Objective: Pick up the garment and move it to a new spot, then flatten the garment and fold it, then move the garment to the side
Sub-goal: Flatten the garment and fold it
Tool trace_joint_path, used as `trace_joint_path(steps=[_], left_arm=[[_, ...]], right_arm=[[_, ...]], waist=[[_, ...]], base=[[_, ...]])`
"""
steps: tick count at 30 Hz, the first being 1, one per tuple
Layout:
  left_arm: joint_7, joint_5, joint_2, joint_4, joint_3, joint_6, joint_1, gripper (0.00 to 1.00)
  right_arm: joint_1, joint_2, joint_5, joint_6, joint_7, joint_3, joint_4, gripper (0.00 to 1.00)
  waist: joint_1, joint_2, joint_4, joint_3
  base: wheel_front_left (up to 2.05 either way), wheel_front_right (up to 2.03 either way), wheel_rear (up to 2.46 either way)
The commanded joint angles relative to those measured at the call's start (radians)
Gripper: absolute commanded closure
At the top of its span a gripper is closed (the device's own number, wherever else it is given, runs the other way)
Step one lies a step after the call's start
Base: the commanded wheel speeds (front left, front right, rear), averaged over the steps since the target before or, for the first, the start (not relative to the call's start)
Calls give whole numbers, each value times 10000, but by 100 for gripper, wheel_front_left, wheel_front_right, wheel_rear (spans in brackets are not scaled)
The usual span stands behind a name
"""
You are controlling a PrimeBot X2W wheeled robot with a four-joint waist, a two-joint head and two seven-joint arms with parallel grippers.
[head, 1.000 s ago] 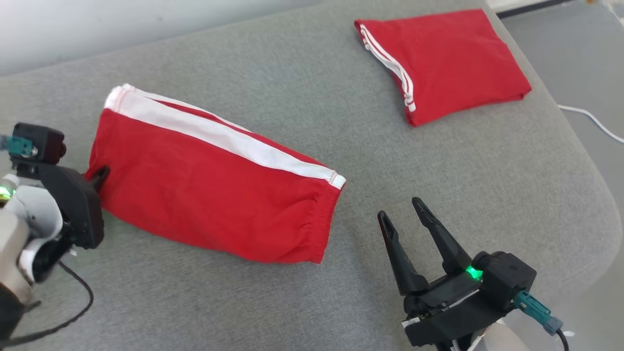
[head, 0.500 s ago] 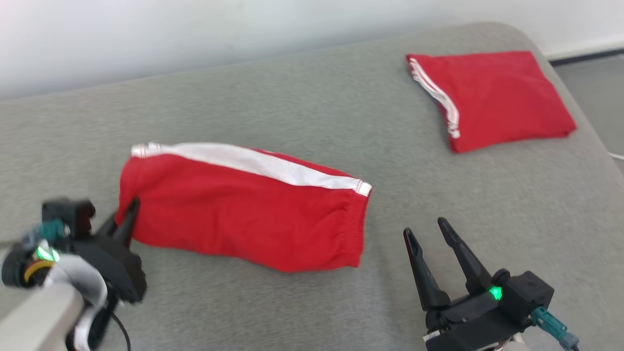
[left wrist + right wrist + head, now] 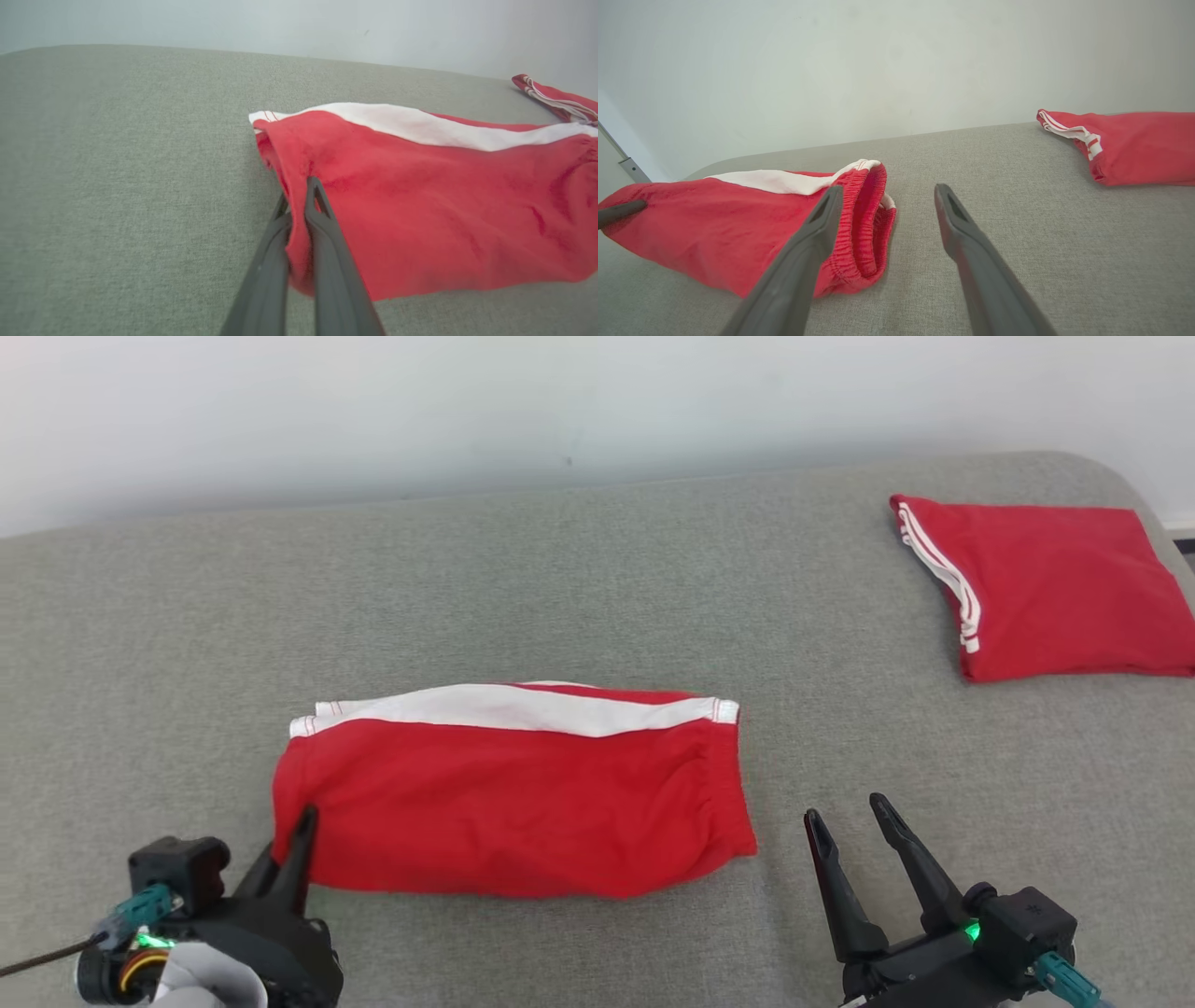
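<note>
A red garment (image 3: 513, 803) with a white stripe (image 3: 523, 709) along its far side lies lengthwise on the grey bench (image 3: 560, 579), about midway between the left and right edges and closer to the near edge than to the far one. The robot's left hand (image 3: 304, 821) is pinched tight on the cloth at the garment's near-left corner; the left wrist view shows red fabric caught between the two dark fingers (image 3: 322, 219), with the garment (image 3: 420, 210) running off to that view's right. The right hand (image 3: 845, 810) hangs with its jaws spread wide and nothing in them, just beside the elastic waistband (image 3: 866, 224) at the garment's right end and not touching it. A second red garment (image 3: 1055, 588), folded into a compact square, sits at the far right corner of the bench, well apart from the work. By the look of it, the piece in hand already lies flat and doubled over lengthwise, so the pick-up, the relocation and the flattening appear done. What seems left is at least one more fold across its length, for which the free right hand would need a hold on the waistband end, and then the move to the side.
</note>
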Motion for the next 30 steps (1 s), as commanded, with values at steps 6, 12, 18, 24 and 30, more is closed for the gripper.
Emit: trace_joint_path(steps=[6, 12, 18, 24, 30], left_arm=[[-529, 1268, -699, -239, 1651, 555, 482, 0], [-522, 3557, -1551, -1283, 3940, 600, 1736, 0], [-523, 5288, -2382, -2055, 5547, 293, 2833, 0], [-526, 6721, -2943, -2239, 6385, -115, 3694, 0], [-526, 7672, -3145, -1977, 6818, -275, 4480, 0]], right_arm=[[-20, 173, -183, -23, -40, -290, -41, 0], [131, 287, -275, -23, -40, -545, -168, 0], [156, 398, -345, -23, -40, -797, -197, 0], [247, 625, -432, -23, -40, -1208, -205, 0], [515, 800, -656, -23, -40, -1439, -39, 0]], waist=[[0, 1, 188, -161], [0, 1, 278, -223], [0, 1, 411, -347], [0, 1, 508, -590], [0, 1, 482, -1096]], base=[[0, 0, 0], [0, 0, 0], [0, 0, 0], [0, 0, 0], [0, 0, 0]])
